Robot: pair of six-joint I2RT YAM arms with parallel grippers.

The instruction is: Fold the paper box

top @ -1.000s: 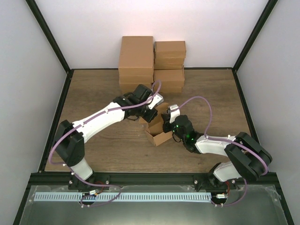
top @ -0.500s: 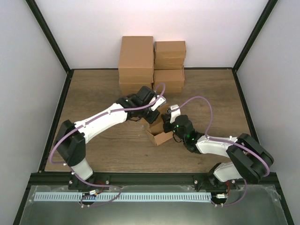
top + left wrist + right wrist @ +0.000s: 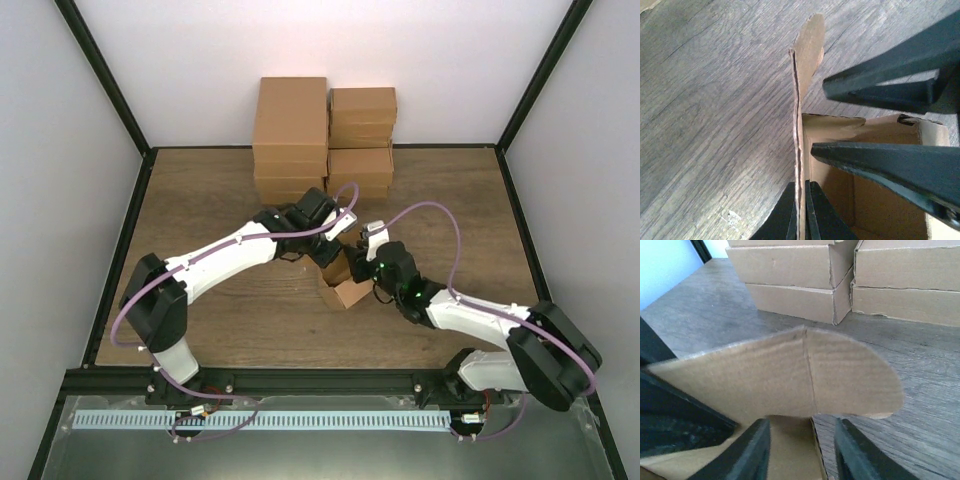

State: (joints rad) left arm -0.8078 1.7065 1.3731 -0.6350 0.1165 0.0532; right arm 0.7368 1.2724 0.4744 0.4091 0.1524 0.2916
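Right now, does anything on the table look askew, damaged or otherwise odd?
Nothing looks damaged or spilled. The paper box is only half formed. One wall with a rounded flap stands upright above the rest, pinched by the left claw. That fits mid-folding. The cartons at the back sit neatly stacked.

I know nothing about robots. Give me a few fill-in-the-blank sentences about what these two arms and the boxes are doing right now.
1. The left jaws are ____ on a thin upright wall of the paper box.
2. The right jaws stand ____, with a clear gap between them.
3. The larger cartons are stacked at the ____ of the table, by the wall.
Missing words: shut; open; back.
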